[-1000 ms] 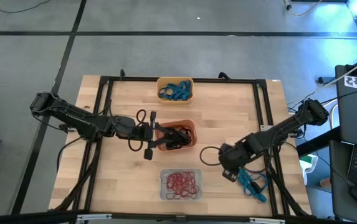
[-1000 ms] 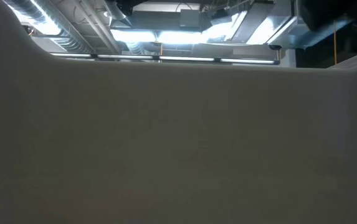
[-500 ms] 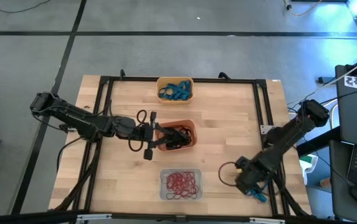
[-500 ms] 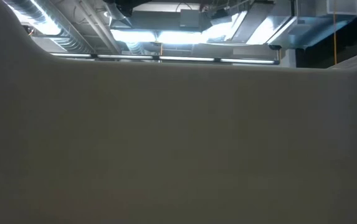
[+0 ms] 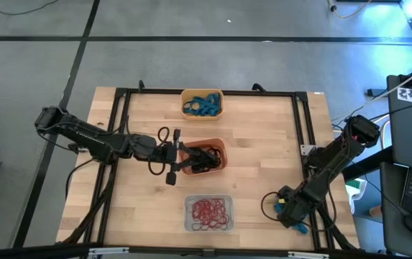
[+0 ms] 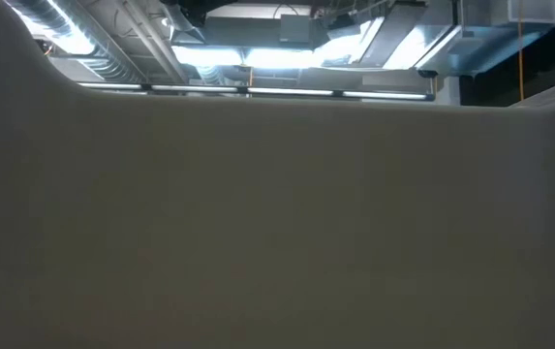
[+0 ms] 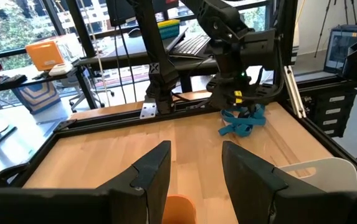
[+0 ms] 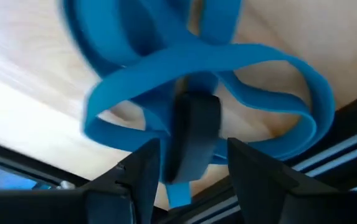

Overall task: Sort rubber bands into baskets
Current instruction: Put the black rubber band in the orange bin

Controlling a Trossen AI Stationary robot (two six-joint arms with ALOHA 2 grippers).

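- At the bench's (image 5: 263, 144) 5 o'clock corner, the right hand (image 5: 289, 214) is down on the last loose blue bands (image 7: 243, 121), which lie directly under and just ahead of it against the black frame rail.
- Its wrist view shows its two dark fingers (image 8: 142, 171) spread, with flat, glossy blue loops (image 8: 228, 81) crossing between them over pale wood; nothing is clamped yet, and the tangle's long axis seems to run across the gap between the fingers.
- This arm is by far the nearer to that pile, so the pick looks like its job: close on a strand, then carry it up the bench.
- At 6 o'clock sits the pale tub (image 5: 208, 214), a rounded rectangle holding thin red bands (image 5: 209, 210).
- At bench centre the red-orange tub (image 5: 204, 156) holds black bands (image 5: 202, 158); the left hand (image 5: 172, 160) hovers at its 9 o'clock rim, fingers (image 7: 150, 171) apart and holding nothing.
- Farthest, at 12 o'clock, the yellow tub (image 5: 202, 103) already holds blue bands (image 5: 202, 106) — the likely destination, well apart from the right hand.
- The low view is blocked by a plain pale wall.
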